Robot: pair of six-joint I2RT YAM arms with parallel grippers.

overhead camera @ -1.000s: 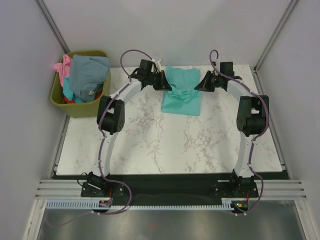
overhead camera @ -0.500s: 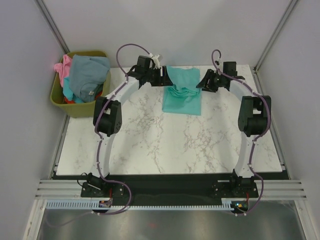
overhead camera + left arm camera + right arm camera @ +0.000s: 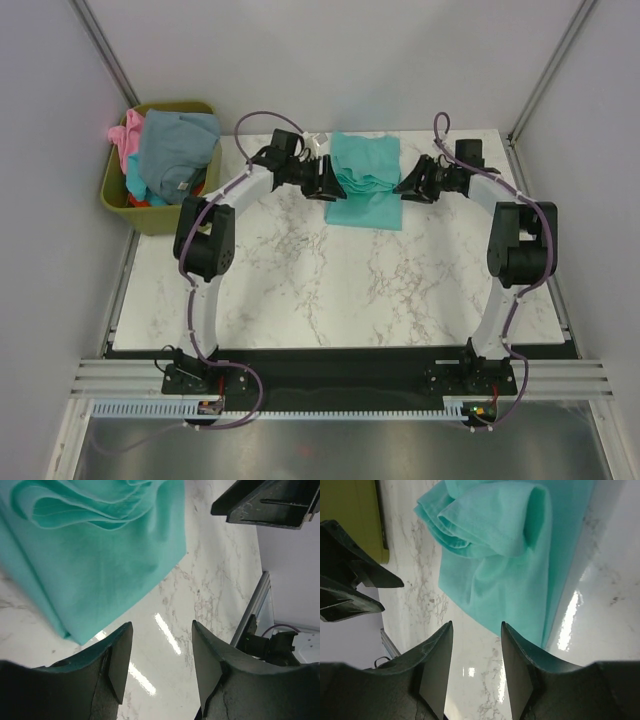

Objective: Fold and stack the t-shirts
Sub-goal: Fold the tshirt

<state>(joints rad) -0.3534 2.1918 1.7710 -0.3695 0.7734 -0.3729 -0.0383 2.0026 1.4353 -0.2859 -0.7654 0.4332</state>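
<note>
1. The teal t-shirt (image 3: 365, 187) lies on the counter (image 3: 300, 285) at the middle of its far edge. It is a narrow oblong: the near half is flat, and the far half is rumpled into several soft layered folds.
2. The left fingers (image 3: 326, 182) hover just beside the shirt's left edge. They are parted about halfway and grip nothing. The left wrist view shows only bare marble between them, with the shirt's near corner a little ahead.
3. The right fingers (image 3: 408, 187) sit just beside the shirt's right edge, likewise half open and empty. The right wrist view shows the cloth ahead of the tips, not between them.
4. The olive-green bin (image 3: 160, 218) stands on the counter's far left corner. It holds the grey-blue t-shirt (image 3: 178, 145) and the pink t-shirt (image 3: 122, 135) in a heap.
5. The step in hand looks like the folding of the first tee, with no stack begun.
6. The next move probably calls for both sets of fingers to pinch matching corners and bring one end over the other. The bunched layers could slide apart unless the two sides lift evenly.
</note>
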